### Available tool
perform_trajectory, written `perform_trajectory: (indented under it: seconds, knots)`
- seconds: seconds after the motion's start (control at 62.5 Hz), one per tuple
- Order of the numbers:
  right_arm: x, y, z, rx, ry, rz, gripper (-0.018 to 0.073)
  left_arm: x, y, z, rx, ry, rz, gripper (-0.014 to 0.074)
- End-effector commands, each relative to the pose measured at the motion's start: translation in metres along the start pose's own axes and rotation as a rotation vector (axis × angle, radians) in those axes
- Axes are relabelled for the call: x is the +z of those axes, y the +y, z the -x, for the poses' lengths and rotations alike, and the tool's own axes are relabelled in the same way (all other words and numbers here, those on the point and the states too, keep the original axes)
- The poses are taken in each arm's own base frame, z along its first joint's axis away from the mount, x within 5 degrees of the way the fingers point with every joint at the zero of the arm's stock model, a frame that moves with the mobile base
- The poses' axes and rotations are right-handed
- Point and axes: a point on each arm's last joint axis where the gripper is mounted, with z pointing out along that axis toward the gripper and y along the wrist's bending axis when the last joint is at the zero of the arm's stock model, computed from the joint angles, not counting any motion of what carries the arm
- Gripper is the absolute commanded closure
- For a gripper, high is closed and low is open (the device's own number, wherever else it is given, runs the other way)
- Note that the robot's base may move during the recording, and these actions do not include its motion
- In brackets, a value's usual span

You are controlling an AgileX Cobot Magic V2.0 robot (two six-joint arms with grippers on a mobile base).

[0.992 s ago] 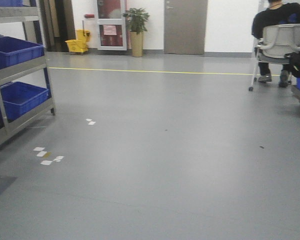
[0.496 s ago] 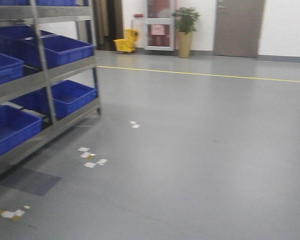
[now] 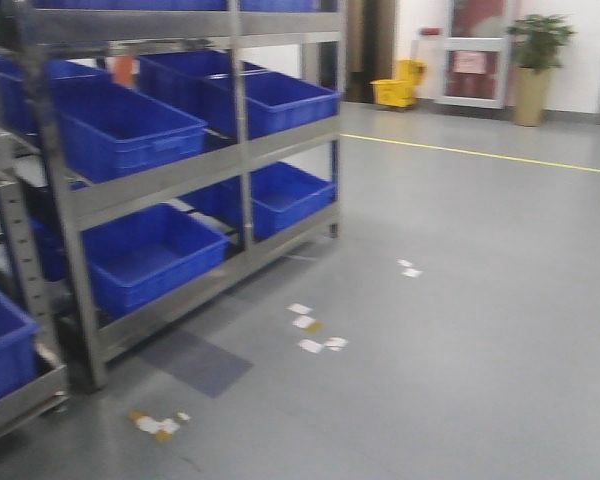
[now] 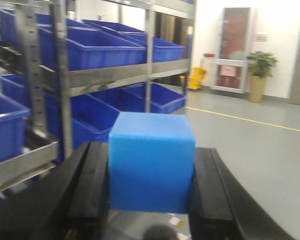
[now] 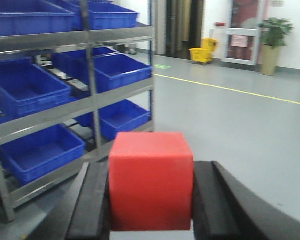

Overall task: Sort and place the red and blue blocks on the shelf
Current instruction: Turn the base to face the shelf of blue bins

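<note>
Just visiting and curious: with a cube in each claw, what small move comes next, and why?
Probably drive closer to the shelf: the left gripper clamps the blue block, the right gripper the red block, but the shelf's blue bins look too far away for placing.

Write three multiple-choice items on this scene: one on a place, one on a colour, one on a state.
1. In the front view, the shelf stands:
A. at the left
B. at the right
C. in the middle

2. The left gripper holds a block coloured:
A. red
B. blue
C. yellow

3. The right gripper is:
A. open and empty
B. shut on the red block
C. out of view

Answers:
1 A: the shelf fills the left side of that view.
2 B: the blue block is clamped in it.
3 B: the red block is gripped on both sides.
</note>
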Motion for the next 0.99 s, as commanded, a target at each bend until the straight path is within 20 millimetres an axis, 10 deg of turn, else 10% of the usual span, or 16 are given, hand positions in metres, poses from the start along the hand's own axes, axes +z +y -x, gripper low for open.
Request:
perform_trajectory:
  seconds: [0.0,0.976]
  knots:
    - [-0.0015,0.0022,0.0174,-0.022,-0.116,0.017,0.0503,-0.0007,0.0002,0.0169,-0.01,-0.109,0.006,0.0411]
    - [-0.0015,0.0022,0.0174,-0.022,-0.116,0.017,0.0503,-0.0007,0.0002,0.0169,-0.01,-0.109,0.006,0.0411]
